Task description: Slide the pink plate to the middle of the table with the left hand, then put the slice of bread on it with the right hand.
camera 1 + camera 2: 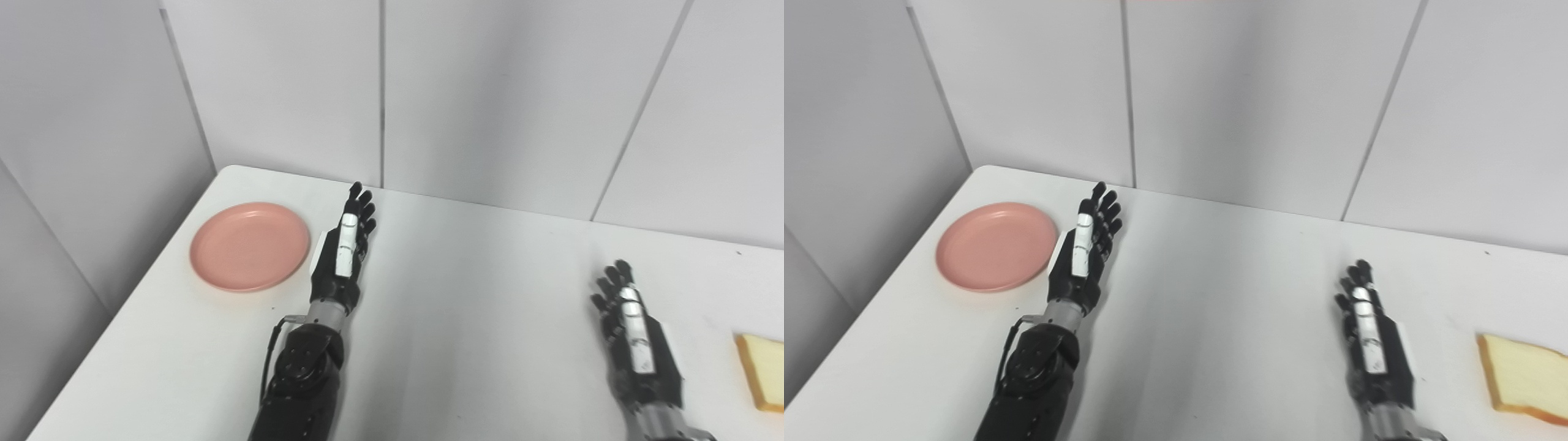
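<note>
The pink plate point(250, 246) lies flat near the table's left edge, with nothing on it. My left hand point(347, 251) stands just to the right of the plate, fingers stretched out and apart, holding nothing; a narrow gap separates it from the rim. The slice of bread point(1525, 380) lies flat at the far right of the table. My right hand point(1371, 335) hovers to the left of the bread, open and empty, with a clear gap between them.
The white table point(478, 294) ends against grey wall panels at the back and on the left. Its left edge runs close past the plate. The wide stretch of tabletop between the two hands is bare.
</note>
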### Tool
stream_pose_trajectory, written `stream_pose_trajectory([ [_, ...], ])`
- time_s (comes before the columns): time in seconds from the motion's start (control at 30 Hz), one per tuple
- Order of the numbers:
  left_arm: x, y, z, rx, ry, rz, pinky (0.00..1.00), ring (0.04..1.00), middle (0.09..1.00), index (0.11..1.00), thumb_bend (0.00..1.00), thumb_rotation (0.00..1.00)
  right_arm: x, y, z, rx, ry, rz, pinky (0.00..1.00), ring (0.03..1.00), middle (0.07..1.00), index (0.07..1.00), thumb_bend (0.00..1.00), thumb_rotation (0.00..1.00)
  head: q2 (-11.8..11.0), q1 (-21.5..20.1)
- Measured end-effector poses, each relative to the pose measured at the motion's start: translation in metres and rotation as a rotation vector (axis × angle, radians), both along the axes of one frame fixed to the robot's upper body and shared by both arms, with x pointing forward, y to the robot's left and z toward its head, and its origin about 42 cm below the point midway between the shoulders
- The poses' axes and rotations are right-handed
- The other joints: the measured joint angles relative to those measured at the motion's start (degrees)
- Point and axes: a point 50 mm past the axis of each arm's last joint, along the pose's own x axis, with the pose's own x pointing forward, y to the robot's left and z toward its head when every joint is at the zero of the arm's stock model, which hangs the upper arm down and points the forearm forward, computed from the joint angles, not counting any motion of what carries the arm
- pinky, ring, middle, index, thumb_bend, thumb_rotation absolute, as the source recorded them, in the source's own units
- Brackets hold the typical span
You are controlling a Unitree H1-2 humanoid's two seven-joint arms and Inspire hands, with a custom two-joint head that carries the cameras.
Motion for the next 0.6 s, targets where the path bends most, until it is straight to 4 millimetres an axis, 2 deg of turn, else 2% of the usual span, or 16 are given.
stream_pose_trajectory([
  [0.1, 0.003, 0.012, 0.003, 0.0, -0.028, 0.055, 0.96, 0.94, 0.915, 0.944, 0.79, 1.0, -0.001, -0.003, 0.003, -0.008, -0.01, -0.004, 1.0, 1.0, 1.0, 1.0, 0.6, 0.86, -0.88, 2.55],
  [0.33, 0.009, 0.039, 0.017, -0.02, -0.087, 0.149, 0.9, 0.889, 0.863, 0.876, 0.79, 1.0, -0.001, -0.002, 0.004, -0.01, -0.013, -0.012, 1.0, 1.0, 1.0, 1.0, 0.61, 0.85, -1.24, 2.83],
  [0.6, 0.011, 0.072, 0.022, -0.002, -0.097, 0.235, 0.91, 0.895, 0.849, 0.838, 0.79, 1.0, -0.001, -0.003, 0.002, -0.013, -0.005, -0.015, 1.0, 0.997, 1.0, 1.0, 0.61, 0.84, -2.11, 3.09],
])
